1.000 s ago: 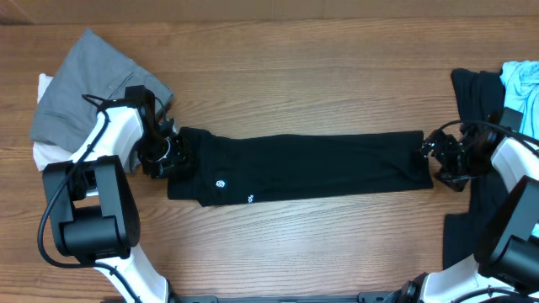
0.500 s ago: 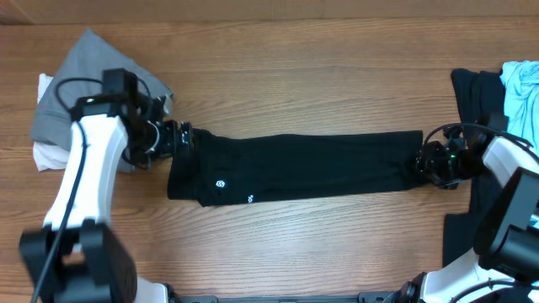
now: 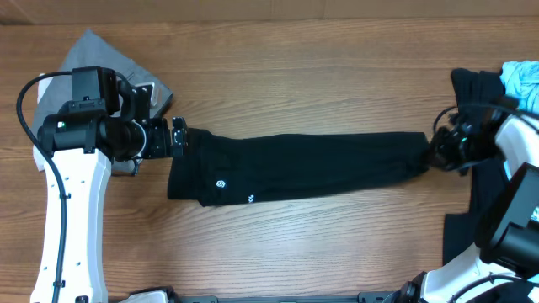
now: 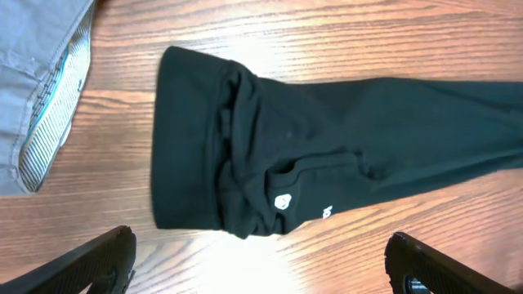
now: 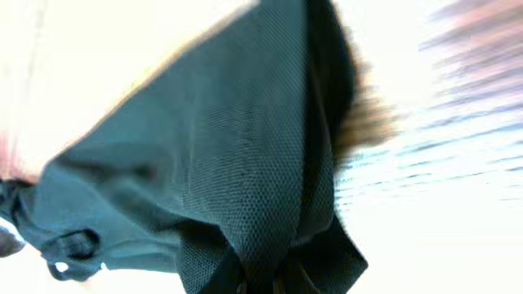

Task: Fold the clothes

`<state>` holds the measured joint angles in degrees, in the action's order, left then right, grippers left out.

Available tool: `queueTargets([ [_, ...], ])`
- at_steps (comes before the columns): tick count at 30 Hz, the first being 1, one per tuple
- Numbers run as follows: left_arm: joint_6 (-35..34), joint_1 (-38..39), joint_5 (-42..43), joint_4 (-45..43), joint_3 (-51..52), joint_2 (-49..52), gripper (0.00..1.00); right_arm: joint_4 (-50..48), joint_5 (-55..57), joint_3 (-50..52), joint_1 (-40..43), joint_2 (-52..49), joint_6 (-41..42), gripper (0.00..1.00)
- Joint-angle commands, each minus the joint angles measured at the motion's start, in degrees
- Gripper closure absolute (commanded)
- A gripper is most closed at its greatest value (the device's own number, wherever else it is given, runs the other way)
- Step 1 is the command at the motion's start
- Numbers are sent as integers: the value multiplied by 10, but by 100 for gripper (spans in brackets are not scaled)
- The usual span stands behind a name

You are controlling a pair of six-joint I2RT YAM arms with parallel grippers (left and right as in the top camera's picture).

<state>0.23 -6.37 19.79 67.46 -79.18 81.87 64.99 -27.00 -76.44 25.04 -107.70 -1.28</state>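
Black T-shirt (image 3: 320, 164) — white round logo (image 3: 221, 182), unreadable — right gripper (image 3: 430, 156) pinches end.

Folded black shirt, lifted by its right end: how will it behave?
Likely floppy: the black shirt lies flat with soft creases, so it should sag from the right gripper. Probably light: thin knit. Folds may slip open.

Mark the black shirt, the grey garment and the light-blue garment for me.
black shirt (image 3: 320, 164), overhead view, middle of the folded strip.
grey garment (image 3: 97, 49), overhead view, upper uncovered part.
light-blue garment (image 3: 522, 77), overhead view, visible patch at the right edge.
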Motion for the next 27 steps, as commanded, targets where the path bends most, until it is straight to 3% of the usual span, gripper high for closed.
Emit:
queueTargets([
  [1,13,3,6,1,-8,-6,0,21,19,-56,-3,17,-2,96],
  [7,13,3,6,0,-8,-6,0,63,24,-77,-42,37,-3,96],
  [14,13,3,6,2,-8,-6,0,71,137,-75,-85,39,46,96],
  [18,13,3,6,5,-8,-6,0,65,155,-75,-69,39,65,88],
  [19,13,3,6,5,-8,-6,0,62,155,-75,-64,39,65,83],
  [20,13,3,6,5,-8,-6,0,57,154,-73,-56,39,66,64],
  [21,13,3,6,5,-8,-6,0,49,154,-70,-49,39,68,34],
  [22,13,3,6,5,-8,-6,0,38,153,-65,-41,39,70,16],
  [23,13,3,7,5,-8,-6,0,25,147,-58,-34,39,69,5],
  [24,13,3,7,5,-8,-6,0,11,138,-50,-27,39,69,1],
  [27,13,3,8,5,-8,-6,0,-28,128,-24,-7,31,69,0],
])
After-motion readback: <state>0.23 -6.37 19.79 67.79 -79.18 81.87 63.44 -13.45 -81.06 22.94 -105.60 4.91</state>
